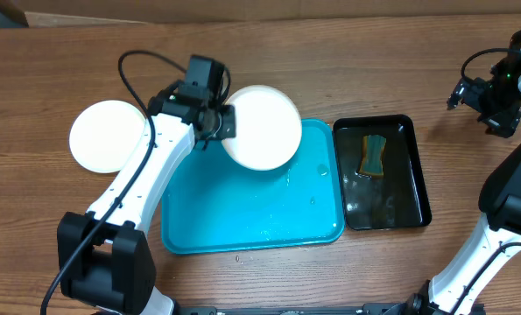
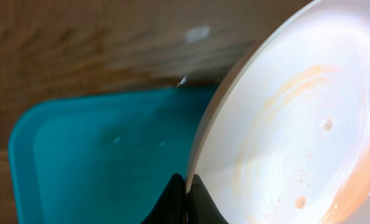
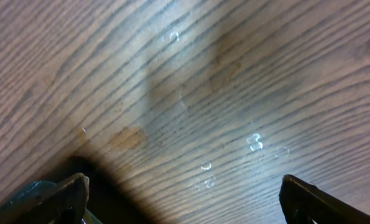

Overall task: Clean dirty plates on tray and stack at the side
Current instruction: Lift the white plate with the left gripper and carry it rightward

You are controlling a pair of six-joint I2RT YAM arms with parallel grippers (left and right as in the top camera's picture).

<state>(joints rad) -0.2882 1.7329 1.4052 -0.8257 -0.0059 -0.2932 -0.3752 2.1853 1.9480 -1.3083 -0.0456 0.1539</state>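
Stacking step, seemingly: left gripper (image 1: 222, 122), clamped on a white plate (image 1: 264, 127) rim over the teal tray (image 1: 242, 223), should carry it left onto the side plate (image 1: 109, 136); right gripper (image 3: 185, 196) gapes.

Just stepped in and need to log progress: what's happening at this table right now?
The left tool is shut on the rim of a white plate, holding it over the far edge of the teal tray. The plate shows faint orange streaks and droplets. A second plate lies on the table, left of the tray. The right tool hangs open at the far right, holding nothing. A sponge sits in the black tray beside the teal one.
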